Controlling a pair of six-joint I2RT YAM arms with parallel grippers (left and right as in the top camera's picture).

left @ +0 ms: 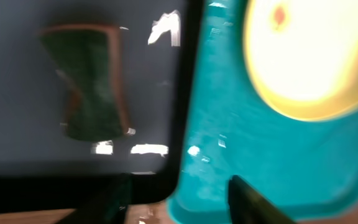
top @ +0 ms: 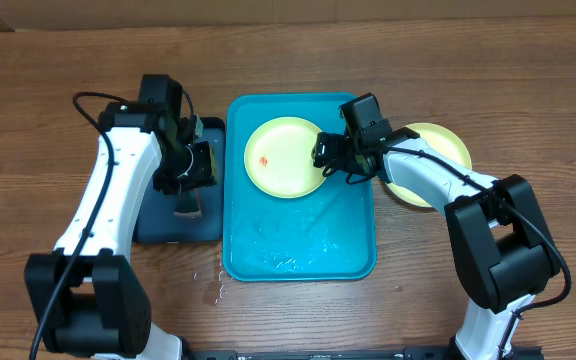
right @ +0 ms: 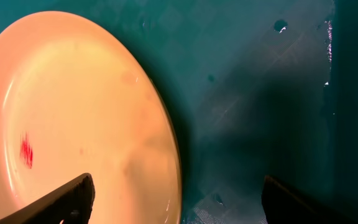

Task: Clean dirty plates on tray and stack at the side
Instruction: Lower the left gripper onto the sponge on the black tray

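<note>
Left wrist view blurred throughout: sponge (left: 89, 87) edges soft, smeared plate (left: 309, 56) cut off at top and right. Right wrist view clips the same plate left and bottom. Overhead — right arm (top: 428, 170) hides part of side plate (top: 443, 138).

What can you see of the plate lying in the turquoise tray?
The plate is round, yellow-green with a paler centre, and looks like glossy plastic. One small orange-red smear sits left of its centre. It lies flat, face up, in the far half of the tray. The right gripper is open at its right edge, one finger over the plate, one over bare tray; contact is unclear.
</note>
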